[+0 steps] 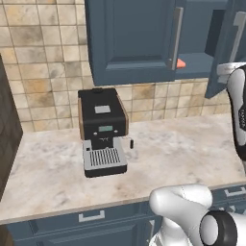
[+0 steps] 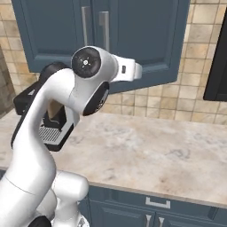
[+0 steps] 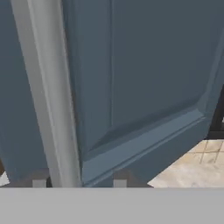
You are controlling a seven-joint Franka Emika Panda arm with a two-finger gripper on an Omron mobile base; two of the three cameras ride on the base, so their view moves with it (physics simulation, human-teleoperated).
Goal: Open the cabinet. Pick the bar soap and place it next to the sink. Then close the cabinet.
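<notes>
The dark blue wall cabinet stands partly open above a marble counter, its right-hand door swung outward directly ahead of the gripper. The two fingertips sit apart, straddling the base of the door's silver bar handle without pressing it. The salmon-pink bar soap lies on the cabinet's bottom shelf, behind that door. A black espresso machine sits below on the counter, off to the hand's left.
</notes>
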